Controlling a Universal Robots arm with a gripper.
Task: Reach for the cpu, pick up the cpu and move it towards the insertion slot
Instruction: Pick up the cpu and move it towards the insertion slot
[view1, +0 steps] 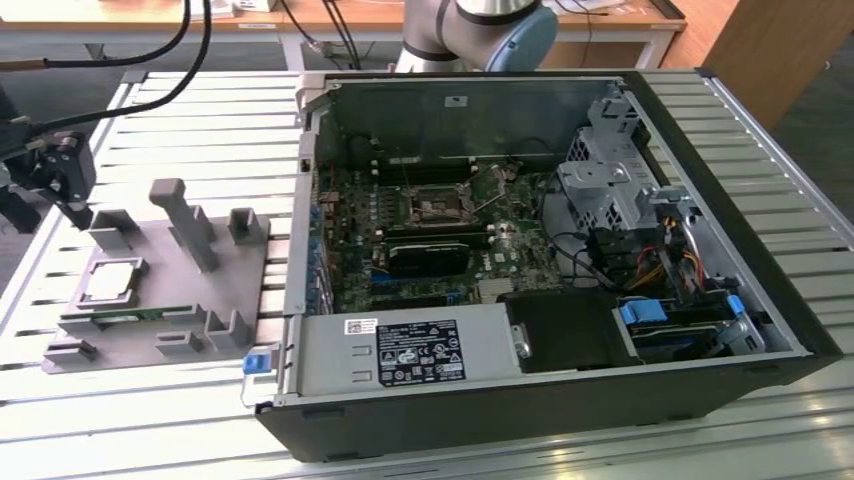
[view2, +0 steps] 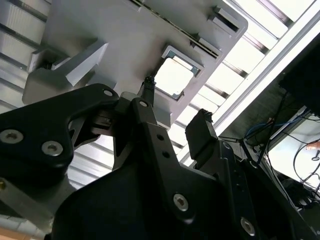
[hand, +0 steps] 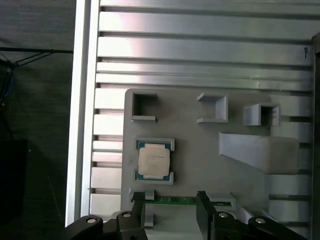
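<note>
The cpu (hand: 154, 162) is sitting in its grey holder (hand: 200, 150). The wide-open, empty gripper (hand: 173, 196) is hovering near, and landing off-centre could be jamming it.

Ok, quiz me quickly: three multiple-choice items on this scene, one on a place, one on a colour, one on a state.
1. Where does the small flat square silver chip lie? A. In the silver-framed motherboard socket. B. In a recess of the grey plastic fixture. C. Lifted clear of the fixture.
2. What colour is the narrow memory stick beside it? A. Red. B. Yellow. C. Green.
3. How is the black tool? A. Open and empty. B. Shut on the chip. C. Shut on the stick.
Answers: 1 B, recess walls frame it in the first wrist view, away from the socket; 2 C, its edge shows green; 3 A, its fingers stand apart, gripping nothing.
</note>
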